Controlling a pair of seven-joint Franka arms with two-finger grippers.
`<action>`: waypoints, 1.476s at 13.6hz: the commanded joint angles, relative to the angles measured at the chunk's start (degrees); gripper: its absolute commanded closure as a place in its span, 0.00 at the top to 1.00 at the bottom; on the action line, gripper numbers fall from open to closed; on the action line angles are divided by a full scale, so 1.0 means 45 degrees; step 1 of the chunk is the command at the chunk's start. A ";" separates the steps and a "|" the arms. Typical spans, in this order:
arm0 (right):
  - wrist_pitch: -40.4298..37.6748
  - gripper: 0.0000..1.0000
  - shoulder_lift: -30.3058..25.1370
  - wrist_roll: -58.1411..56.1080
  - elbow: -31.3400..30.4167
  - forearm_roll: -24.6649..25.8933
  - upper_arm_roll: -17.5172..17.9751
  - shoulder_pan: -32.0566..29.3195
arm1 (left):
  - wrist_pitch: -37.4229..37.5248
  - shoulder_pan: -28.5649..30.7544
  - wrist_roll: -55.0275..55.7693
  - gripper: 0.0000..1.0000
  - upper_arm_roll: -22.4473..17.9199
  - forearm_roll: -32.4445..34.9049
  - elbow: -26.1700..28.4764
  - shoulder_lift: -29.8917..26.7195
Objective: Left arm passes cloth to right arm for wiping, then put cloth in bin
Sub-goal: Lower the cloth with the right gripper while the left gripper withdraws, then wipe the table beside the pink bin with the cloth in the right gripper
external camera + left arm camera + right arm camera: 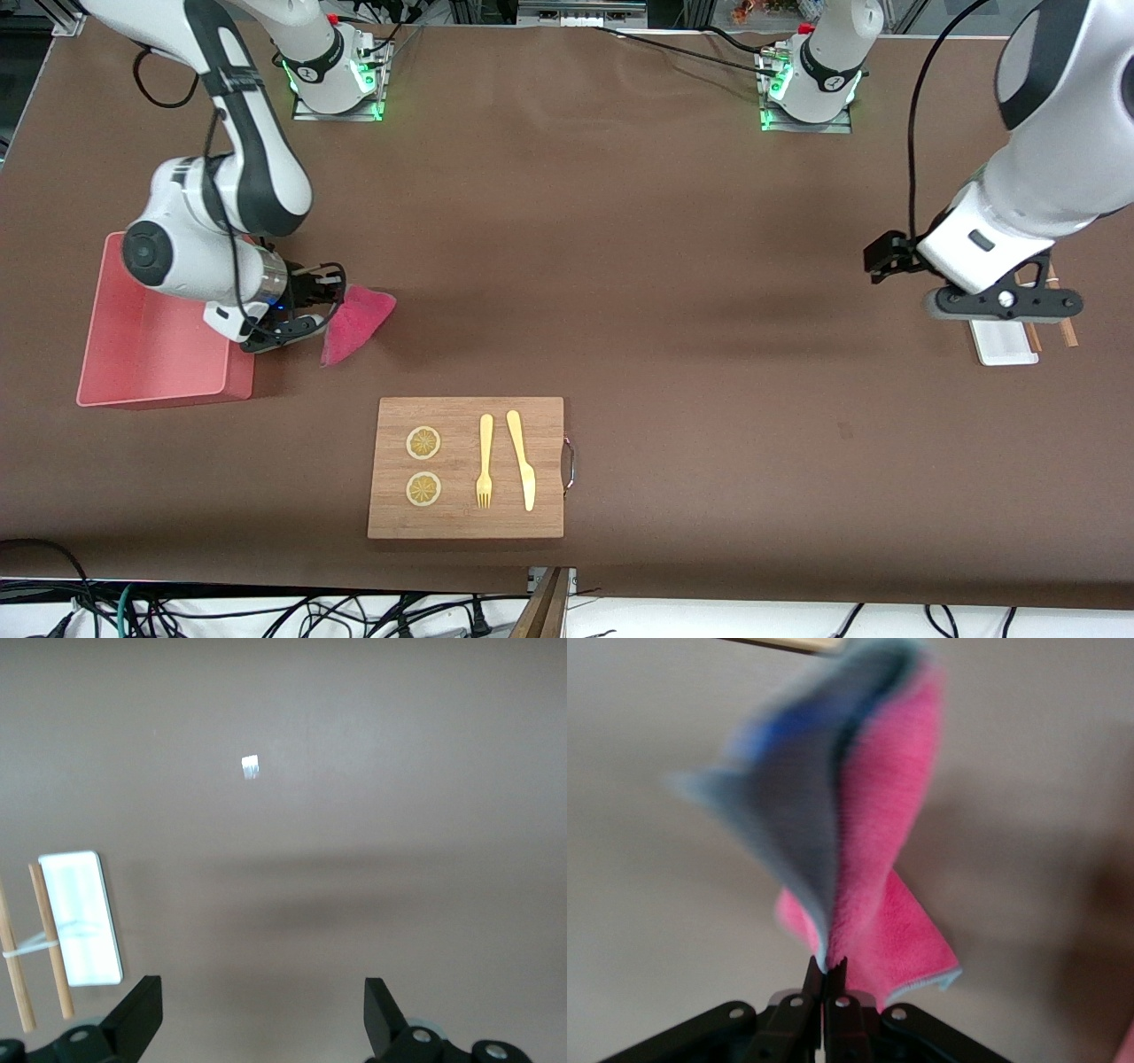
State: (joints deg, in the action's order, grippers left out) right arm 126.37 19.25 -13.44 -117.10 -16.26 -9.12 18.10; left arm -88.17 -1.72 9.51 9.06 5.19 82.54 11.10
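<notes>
The magenta cloth [359, 323] hangs from my right gripper [332, 301], which is shut on one of its edges. Gripper and cloth are over the brown table just beside the salmon-pink bin [151, 354], on the side toward the left arm's end. In the right wrist view the jaws [825, 967] pinch the cloth [877, 859], which trails away in a twisted fold with a pale underside. My left gripper [1005, 306] is moving at the left arm's end of the table, over a small white tray. It is open, with nothing between its fingers [263, 992].
A wooden cutting board [465, 514] lies nearer the front camera, bearing two lemon slices [423, 443], a yellow fork [485, 461] and a knife [521, 459]. Under the left hand are the white tray [80, 917] and a banded pair of chopsticks [49, 939].
</notes>
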 commanded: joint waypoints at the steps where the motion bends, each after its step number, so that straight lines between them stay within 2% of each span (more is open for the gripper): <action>1: 0.1232 0.00 0.0291 0.0583 -0.0851 0.0215 -0.0004 0.0041 | -0.1418 -0.0282 -0.0549 1.00 -0.0993 -0.0431 0.3231 -0.2168; 2: 0.1583 0.00 0.0428 0.0583 -0.1007 0.0195 -0.0004 0.0041 | -0.2022 -0.0457 -0.0569 1.00 -0.1423 -0.0605 0.4168 -0.2676; 3: 0.1954 0.00 0.0584 0.0603 -0.1106 0.0195 -0.0004 0.0041 | -0.2260 -0.0613 -0.0666 1.00 -0.1814 -0.0839 0.4564 -0.2913; 8: 0.2757 0.00 0.1561 0.0661 -0.0873 -0.0057 0.0034 0.0099 | -0.1989 -0.0576 -0.1038 1.00 -0.1818 -0.1056 0.4002 -0.2720; 10: 0.2758 0.00 0.1719 0.1321 -0.0561 -0.0584 0.0034 0.0682 | -0.1853 -0.0595 -0.0922 1.00 -0.1818 -0.1153 0.3885 -0.2701; 13: 0.2700 0.00 0.1894 0.3175 0.0102 -0.0606 0.0054 0.1737 | -0.1523 -0.0595 -0.0980 1.00 -0.1817 -0.1154 0.3846 -0.2701; 20: 0.2582 0.00 0.2578 0.7726 0.2230 -0.1074 0.1262 0.3165 | -0.1091 -0.0595 -0.0980 1.00 -0.1817 -0.1173 0.3533 -0.2642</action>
State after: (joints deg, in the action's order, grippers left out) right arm 138.29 29.32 17.13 -110.43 -20.02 -4.62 31.58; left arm -94.41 -3.87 6.22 1.52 1.21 99.27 -0.40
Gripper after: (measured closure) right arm 0.982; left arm 0.000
